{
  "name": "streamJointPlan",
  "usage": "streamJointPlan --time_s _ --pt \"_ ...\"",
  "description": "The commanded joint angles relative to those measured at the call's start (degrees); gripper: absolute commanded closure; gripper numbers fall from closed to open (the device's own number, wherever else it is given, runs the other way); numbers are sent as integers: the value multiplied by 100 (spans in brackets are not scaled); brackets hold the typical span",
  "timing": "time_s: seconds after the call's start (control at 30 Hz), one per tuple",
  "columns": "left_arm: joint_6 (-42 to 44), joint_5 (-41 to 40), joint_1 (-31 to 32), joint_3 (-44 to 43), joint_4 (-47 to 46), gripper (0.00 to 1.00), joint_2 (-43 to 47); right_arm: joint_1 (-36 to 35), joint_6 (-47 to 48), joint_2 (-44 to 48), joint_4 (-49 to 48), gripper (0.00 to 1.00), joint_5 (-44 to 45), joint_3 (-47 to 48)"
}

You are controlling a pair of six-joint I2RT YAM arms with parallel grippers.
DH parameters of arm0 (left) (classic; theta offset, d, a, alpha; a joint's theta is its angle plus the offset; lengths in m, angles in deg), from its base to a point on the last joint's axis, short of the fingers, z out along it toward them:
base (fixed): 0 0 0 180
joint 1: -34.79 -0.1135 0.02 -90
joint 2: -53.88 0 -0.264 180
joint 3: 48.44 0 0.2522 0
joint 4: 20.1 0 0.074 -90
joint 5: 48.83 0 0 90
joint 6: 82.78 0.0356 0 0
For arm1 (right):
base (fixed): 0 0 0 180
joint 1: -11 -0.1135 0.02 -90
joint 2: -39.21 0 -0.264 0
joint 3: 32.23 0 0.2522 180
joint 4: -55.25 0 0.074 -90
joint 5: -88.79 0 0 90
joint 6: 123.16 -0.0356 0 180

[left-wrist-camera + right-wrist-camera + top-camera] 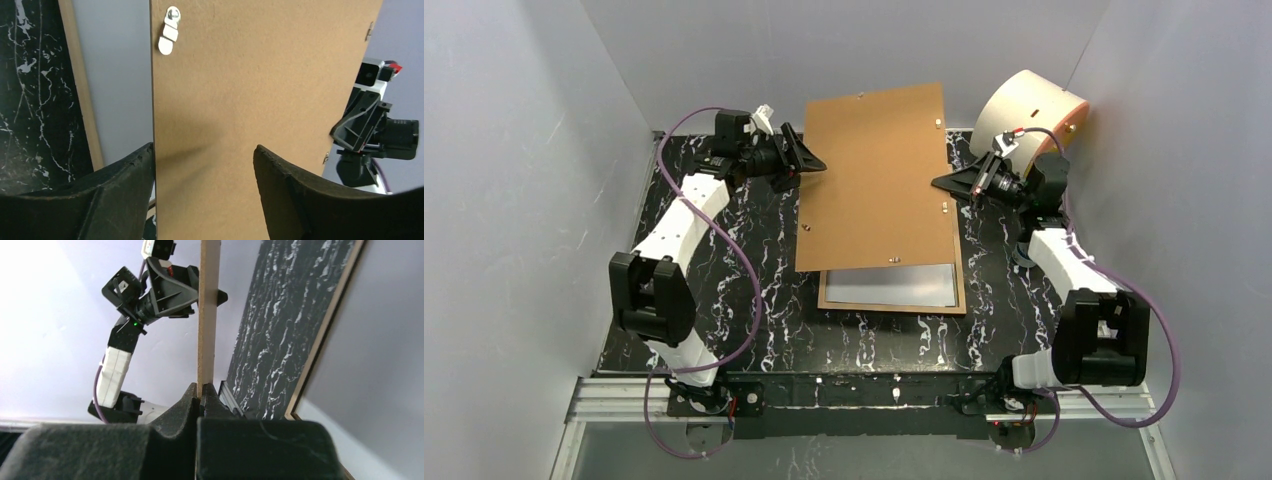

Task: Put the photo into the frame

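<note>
The brown backing board [879, 180] hangs tilted above the table, its near end over the frame [892, 306], which lies flat with a grey pane inside its light wood rim. My right gripper [944, 183] is shut on the board's right edge; the right wrist view has the thin board [209, 315] pinched between the fingertips of the gripper [204, 386]. My left gripper [809, 160] stands open at the board's left edge. In the left wrist view the left gripper [204, 150] has its fingers spread, with the board [260, 85] behind the gap. The photo is hidden.
A round light-wood drum [1029, 115] leans against the back right wall. Small metal turn clips [169, 32] sit along the board's edges. The black marbled table [724, 300] is walled by grey panels on three sides.
</note>
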Motion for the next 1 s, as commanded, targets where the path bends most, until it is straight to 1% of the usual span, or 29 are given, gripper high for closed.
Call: streamJointPlan --time_s 0.0,0.13,0.27,0.33,0.43,0.57,0.7,0.97 --pt "477 -74 23 81 178 29 236 153 754 426 871 99 357 19" --pt "796 -330 23 175 457 22 108 204 1092 490 1308 99 419 -7" --pt "969 -608 23 404 651 21 -42 272 1640 590 1922 99 486 -25" --pt "995 -685 17 533 683 21 -143 305 1898 684 2075 99 498 -92" --pt "987 -862 23 669 639 25 -391 389 2194 709 2262 99 461 -206" --pt "854 -1037 36 605 571 31 -812 532 2580 568 2519 99 319 -174" --pt "835 -897 83 489 390 33 -1216 552 2820 303 2625 99 243 -61" --pt "796 -666 153 286 286 42 -1867 550 3220 -153 2889 99 102 77"
